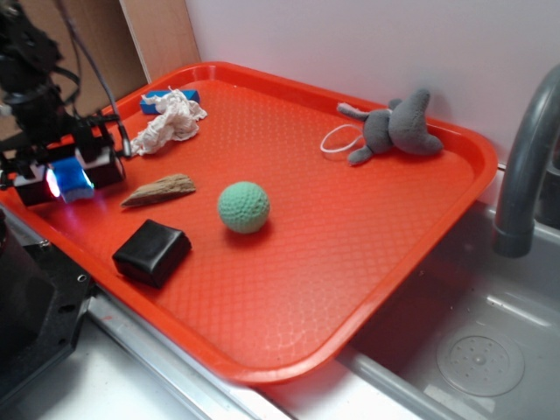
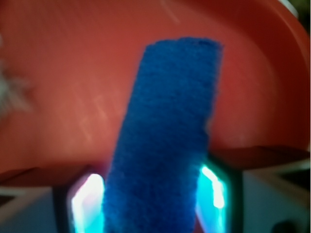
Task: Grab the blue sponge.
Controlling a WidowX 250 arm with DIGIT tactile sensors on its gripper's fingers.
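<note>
Red tray (image 1: 367, 254): tool (image 1: 70, 179) clamps blue sponge (image 2: 165, 136).

Wrist cam: I've got the blue sponge (image 2: 165, 136) clamped in the gripper (image 2: 151, 194), both pads (image 2: 214, 187) glowing cyan-white against its sides. It sticks out over the blurred orange tray (image 2: 73, 87). Whitish blur at left edge, can't identify.

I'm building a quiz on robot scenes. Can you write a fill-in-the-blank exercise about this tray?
1. The gripper is shut on the blue ____.
2. Everything rests on a tray coloured ____.
3. The ball near the tray's middle is ____.
4. The grey plush toy lies beside a white ____.

Missing words: sponge; red; green; ring
</note>
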